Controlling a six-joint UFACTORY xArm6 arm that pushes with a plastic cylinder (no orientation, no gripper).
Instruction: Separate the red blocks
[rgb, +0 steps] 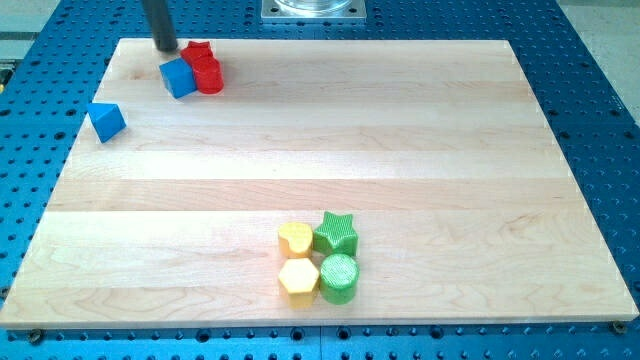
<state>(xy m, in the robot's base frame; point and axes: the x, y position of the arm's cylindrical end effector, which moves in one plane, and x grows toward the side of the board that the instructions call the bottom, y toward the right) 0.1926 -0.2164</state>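
My tip (165, 47), a bare rod w/ no jaws to open or shut, sits at the board's top-left corner just left of the touching red blocks (205, 70) & blue cube (178, 78); risk: shoving all three together, or off the top edge.

My tip (166, 48) ends a straight, smooth, dark grey cylindrical rod.

Rod at the view's top left

My tip (166, 48) sits low at the top-left part of the view, touching down on the surface — the dark rod rises straight up from it and leaves the frame at the top edge (so the rest of the arm is out of sight). The rod looks upright, leaning only slightly leftward as it rises.
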